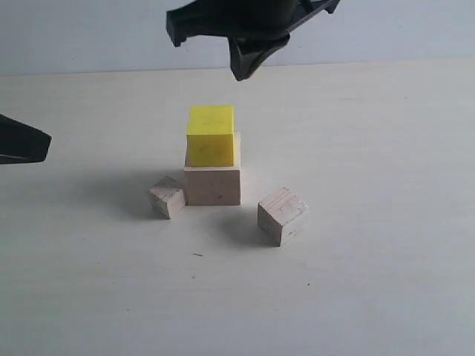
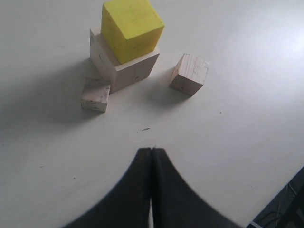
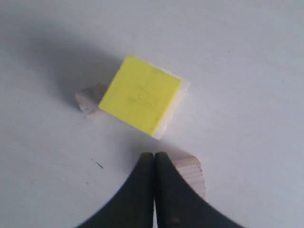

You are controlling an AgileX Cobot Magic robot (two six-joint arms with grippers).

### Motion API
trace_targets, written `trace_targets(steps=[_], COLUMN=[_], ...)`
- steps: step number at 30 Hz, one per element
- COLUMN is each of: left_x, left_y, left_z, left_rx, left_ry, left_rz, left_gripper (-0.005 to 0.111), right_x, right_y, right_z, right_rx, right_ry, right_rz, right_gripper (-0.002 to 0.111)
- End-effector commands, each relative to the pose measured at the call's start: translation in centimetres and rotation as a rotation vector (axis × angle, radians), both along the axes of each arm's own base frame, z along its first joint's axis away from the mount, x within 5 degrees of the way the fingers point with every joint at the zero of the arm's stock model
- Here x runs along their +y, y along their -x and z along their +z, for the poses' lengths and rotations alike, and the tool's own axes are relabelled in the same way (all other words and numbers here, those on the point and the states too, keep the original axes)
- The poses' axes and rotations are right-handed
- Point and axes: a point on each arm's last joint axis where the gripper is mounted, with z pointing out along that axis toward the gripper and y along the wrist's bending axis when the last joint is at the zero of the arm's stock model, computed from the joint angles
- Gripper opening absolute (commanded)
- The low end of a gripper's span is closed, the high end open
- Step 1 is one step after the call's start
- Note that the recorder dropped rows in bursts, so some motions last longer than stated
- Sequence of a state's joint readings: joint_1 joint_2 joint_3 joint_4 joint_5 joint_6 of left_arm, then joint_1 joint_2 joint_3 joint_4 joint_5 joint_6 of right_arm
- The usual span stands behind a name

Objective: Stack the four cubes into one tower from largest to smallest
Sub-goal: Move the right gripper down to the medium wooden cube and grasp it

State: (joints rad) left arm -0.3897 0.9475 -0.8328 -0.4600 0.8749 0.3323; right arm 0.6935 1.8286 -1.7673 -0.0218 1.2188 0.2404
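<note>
Cubes, four in all. Three of pale bare wood: large wood cube (image 1: 213,187), medium wood cube (image 1: 282,216), small wood cube (image 1: 167,197). One bright yellow cube (image 1: 211,136). Two black tools: left tool (image 2: 151,151), right tool (image 3: 154,155). One white table (image 1: 378,141).

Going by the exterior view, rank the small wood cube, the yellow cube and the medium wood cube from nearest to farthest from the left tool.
1. Small wood cube, beside the large wood cube, on the side facing the left tool.
2. Yellow cube, in the middle, atop the large wood cube.
3. Medium wood cube, off to the right.
</note>
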Motion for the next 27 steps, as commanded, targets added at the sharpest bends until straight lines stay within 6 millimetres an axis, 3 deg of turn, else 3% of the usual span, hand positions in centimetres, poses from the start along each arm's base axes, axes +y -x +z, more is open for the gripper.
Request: trace_targets(steps=[1, 5, 9, 14, 18, 22, 27], left_x=[0.0, 0.0, 0.0, 0.0, 0.0, 0.0, 0.0], left_y=[0.2, 0.2, 0.2, 0.2, 0.2, 0.2, 0.3], left_z=[-0.1, -0.1, -0.1, -0.1, -0.1, -0.1, -0.1], left_rx=[0.007, 0.007, 0.007, 0.009, 0.009, 0.009, 0.012], left_ry=[-0.001, -0.001, -0.001, -0.002, -0.002, -0.002, -0.003], left_rz=[-0.002, -0.002, -0.002, -0.003, -0.003, -0.003, -0.005], left_gripper=[0.0, 0.0, 0.0, 0.0, 0.0, 0.0, 0.0], right_x=[-2.6, -5.4, -7.0, -7.7, -7.3, -6.6, -5.7], right_y=[2.6, 5.9, 8.0, 8.8, 8.4, 7.7, 7.0], right_z=[-1.9, -3.4, -5.7, -9.4, -11.2, -12.0, -12.2], right_rx=[0.05, 0.03, 0.038, 0.058, 0.058, 0.051, 0.01], right_ry=[0.101, 0.089, 0.084, 0.104, 0.132, 0.132, 0.105], right_rz=[0.013, 0.021, 0.026, 0.04, 0.126, 0.147, 0.255], right_gripper=[0.0, 0.0, 0.0, 0.0, 0.001, 0.017, 0.053])
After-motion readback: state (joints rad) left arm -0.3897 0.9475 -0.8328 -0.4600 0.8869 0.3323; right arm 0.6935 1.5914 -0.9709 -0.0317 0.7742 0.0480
